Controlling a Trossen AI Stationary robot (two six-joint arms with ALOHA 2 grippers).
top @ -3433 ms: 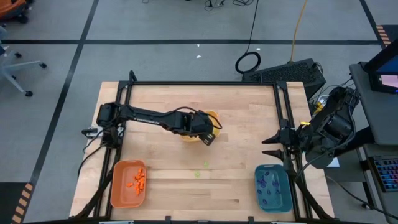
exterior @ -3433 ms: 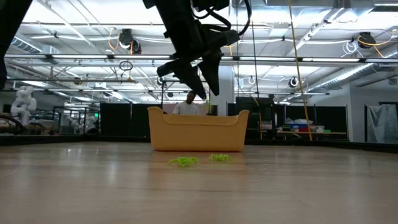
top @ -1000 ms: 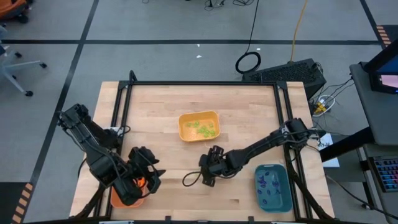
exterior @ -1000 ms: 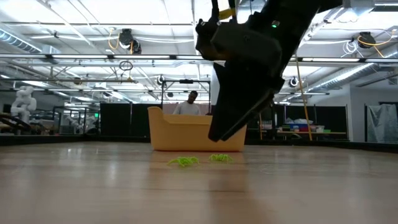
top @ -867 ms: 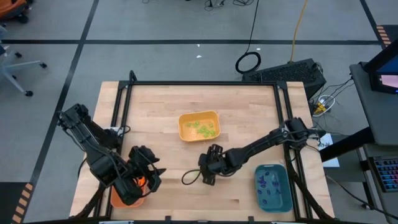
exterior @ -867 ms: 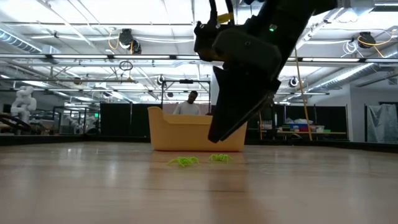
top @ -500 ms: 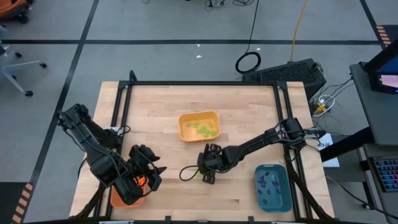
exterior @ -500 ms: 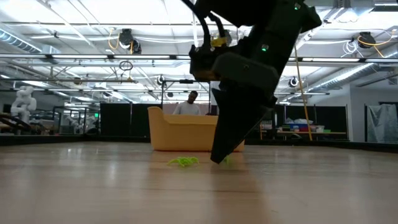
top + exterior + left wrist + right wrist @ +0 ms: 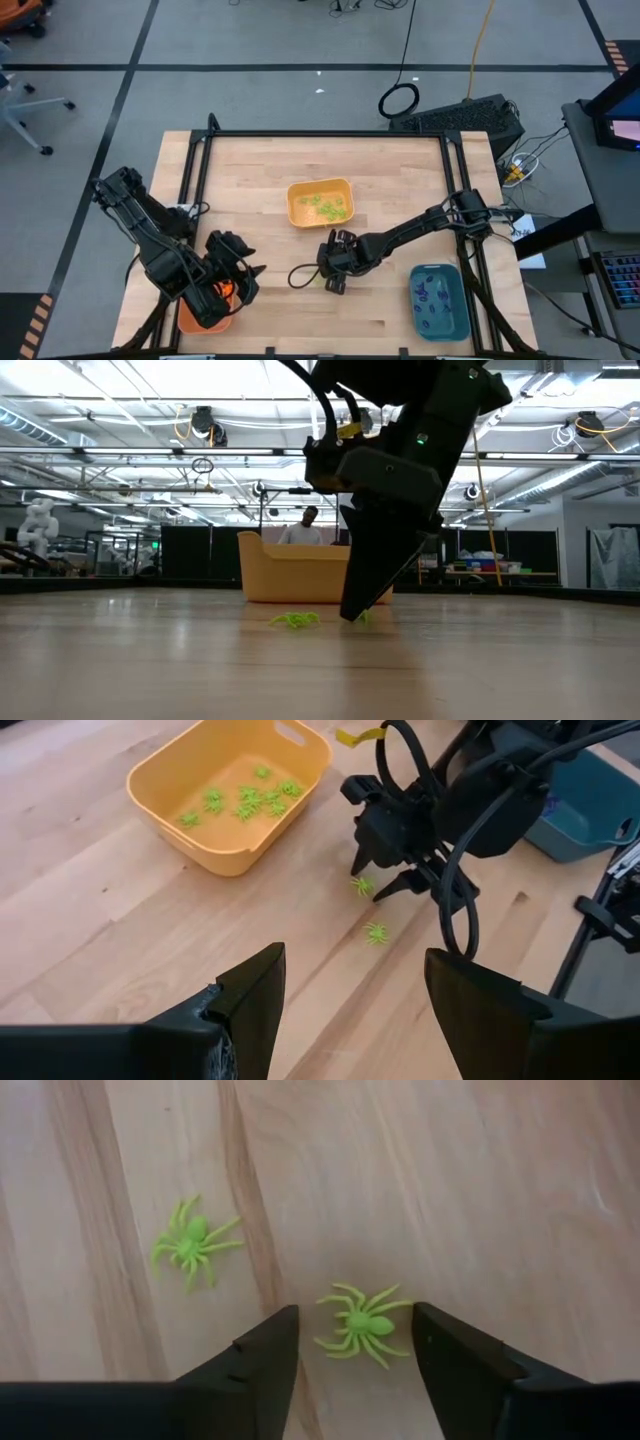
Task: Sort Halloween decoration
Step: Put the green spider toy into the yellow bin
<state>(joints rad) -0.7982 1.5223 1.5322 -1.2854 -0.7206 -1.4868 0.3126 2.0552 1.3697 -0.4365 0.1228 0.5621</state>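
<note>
Between the jaws: we've got the right gripper [image 9: 355, 1342] down at the tabletop [image 9: 400, 180], jaws parted and straddling a light green spider [image 9: 362, 1323], one finger on each side of it. The wrist view shows bare wood between each finger and the spider's legs, so we call no grip.

Just off the jaws: a second green spider [image 9: 193, 1238] lies on the wood beside the first, outside the fingers, apart from both.

Right gripper from above: we see it [image 9: 335, 283] near the middle of the table, the arm stretched in from the right edge.

Right gripper from table height: its dark fingers [image 9: 360, 600] come down to the wood, with one spider [image 9: 294, 620] clear to one side of them.

Beyond the jaws: the yellow tray [image 9: 320, 203] sits farther up the table from the gripper, with a cluster of green spiders [image 9: 327, 205] already inside it.

Left gripper: we find it [image 9: 245, 280] hanging over the near left corner, above the orange tray [image 9: 195, 322], jaws apart and empty; its wrist view looks between its fingers [image 9: 250, 990] at the yellow tray [image 9: 232, 790] and at the two spiders [image 9: 376, 932] on the wood.

On the near side of the right arm: the teal tray [image 9: 438, 300] holds purple pieces [image 9: 432, 296].

Orange tray: orange pieces [image 9: 228, 291] peek out under the left gripper.
</note>
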